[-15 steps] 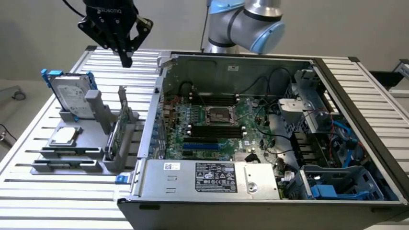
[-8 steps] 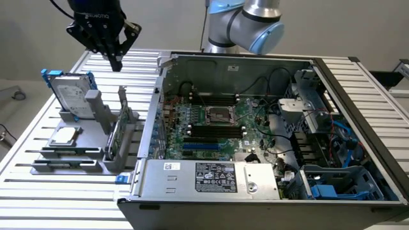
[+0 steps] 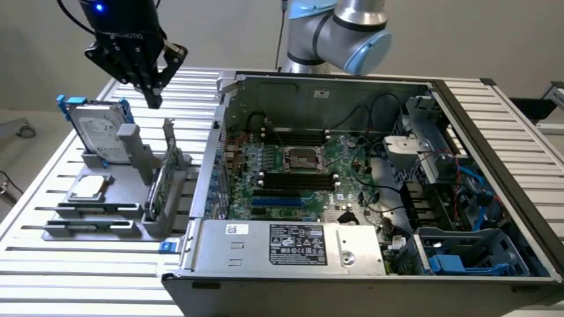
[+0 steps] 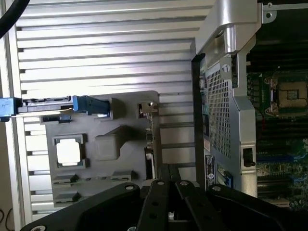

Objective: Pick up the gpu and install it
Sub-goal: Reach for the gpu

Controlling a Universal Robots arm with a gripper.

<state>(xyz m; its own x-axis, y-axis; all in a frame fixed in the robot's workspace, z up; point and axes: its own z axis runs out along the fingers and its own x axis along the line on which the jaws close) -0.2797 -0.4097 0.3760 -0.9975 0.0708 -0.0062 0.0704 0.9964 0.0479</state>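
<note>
Air is all my black gripper point(image 3: 153, 99) has hold of: its jaws are pressed fully together with nothing between them. I hang high above the grey moulded plastic holder point(image 3: 92, 232), touching none of the parts on it. In my wrist view the closed gripper point(image 4: 169, 188) sits over the holder point(image 4: 126, 137), roughly in line with the side that carries the card.

The gpu point(image 3: 156, 191), a thin dark rectangular expansion card with a silver metal bracket at one end, stands on edge in a slot along the holder's side nearest the open grey metal computer case point(image 3: 493, 152). It is seated in the holder, not yet in the case. Seen from above, the gpu point(image 4: 150, 144) is a narrow strip along that same edge of the holder.

At one end of the holder a silver hard drive in a blue frame point(image 3: 92, 129) stands upright. Near the holder's middle a small square silver CPU chip point(image 3: 88, 188) lies flat in its recess, apart from the gpu.

The case stands just beside the holder, with its green motherboard point(image 3: 300, 175) exposed inside. Holder and case both rest on a slatted aluminium table point(image 3: 70, 281).
</note>
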